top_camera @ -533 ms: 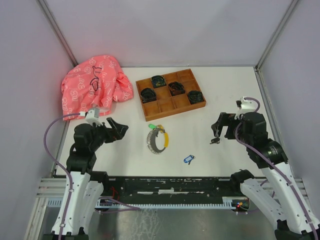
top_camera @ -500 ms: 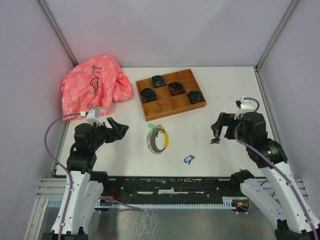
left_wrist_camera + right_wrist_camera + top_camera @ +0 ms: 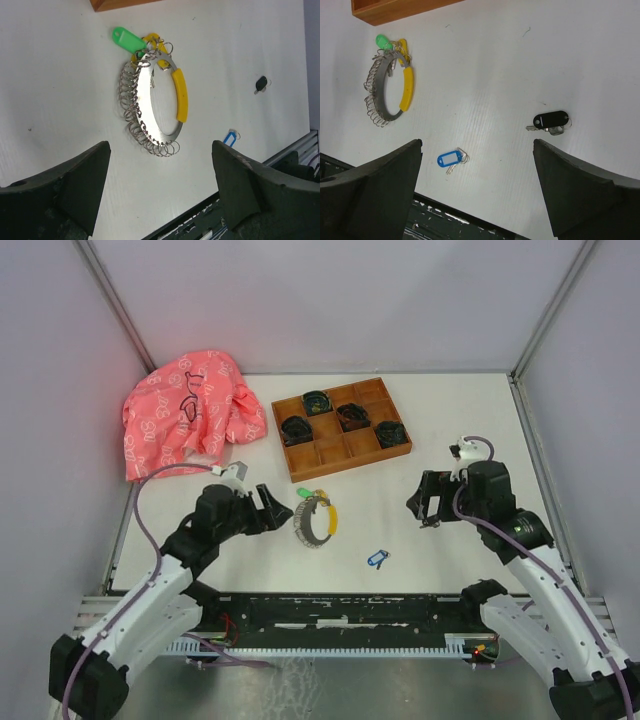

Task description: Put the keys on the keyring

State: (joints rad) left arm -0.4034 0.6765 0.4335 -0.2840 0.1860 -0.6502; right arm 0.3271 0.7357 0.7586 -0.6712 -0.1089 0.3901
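Note:
The grey keyring (image 3: 313,518) with a green tag and a yellow tag lies on the white table; it shows in the left wrist view (image 3: 154,107) and the right wrist view (image 3: 387,90). The blue-headed key (image 3: 377,559) lies near the front edge and shows in the right wrist view (image 3: 449,159) and the left wrist view (image 3: 229,137). The black-headed key (image 3: 551,120) lies right of it, under my right gripper (image 3: 428,500), and shows in the left wrist view (image 3: 260,84). My left gripper (image 3: 272,511) is open just left of the keyring. My right gripper is open and empty.
A wooden tray (image 3: 341,427) with dark coiled bundles stands behind the keyring. A pink cloth (image 3: 185,410) lies at the back left. The table's front edge with a black rail (image 3: 340,605) runs just below the blue key.
My left gripper has moved right, close to the keyring. My right gripper has shifted a little left and down, still over the black key.

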